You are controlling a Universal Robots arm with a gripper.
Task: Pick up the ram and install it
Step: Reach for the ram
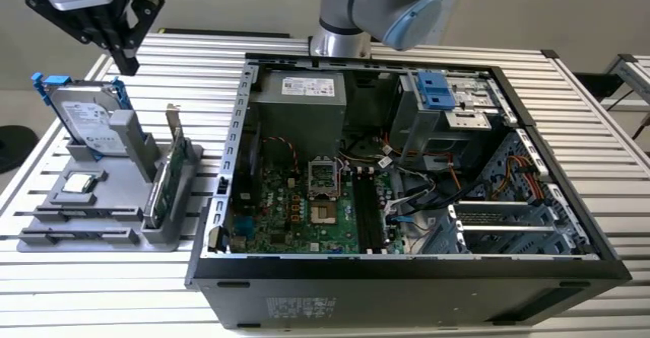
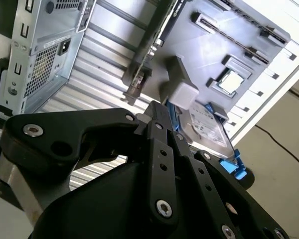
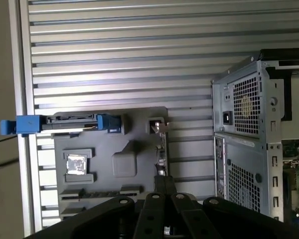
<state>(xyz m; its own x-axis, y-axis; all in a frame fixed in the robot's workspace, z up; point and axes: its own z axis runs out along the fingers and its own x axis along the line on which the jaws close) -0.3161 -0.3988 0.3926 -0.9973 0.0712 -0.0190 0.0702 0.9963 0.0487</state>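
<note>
The ram [image 1: 79,215] is a thin dark stick lying in a groove near the front of the grey fixture [image 1: 106,239] at the exterior view's left. It also shows as a long dark strip, the ram [image 2: 229,34], in the second wrist view, and as the ram [image 3: 103,190] in the first wrist view. My gripper [image 1: 129,65] hangs high over the back of the fixture, well above the hard drive, with its fingers together and nothing between them. Its black fingers [image 2: 158,115] and fingers [image 3: 160,183] point at the fixture. The motherboard's memory slots [image 1: 368,218] lie inside the open computer case [image 1: 406,269].
On the fixture stand a silver hard drive [image 1: 87,117] with blue rails, an upright green expansion card [image 1: 169,172] and a square processor [image 1: 81,185]. The case's metal wall [image 1: 236,148] rises just beside the fixture. The arm's base [image 1: 340,41] sits behind the case on the slatted table [image 1: 122,300].
</note>
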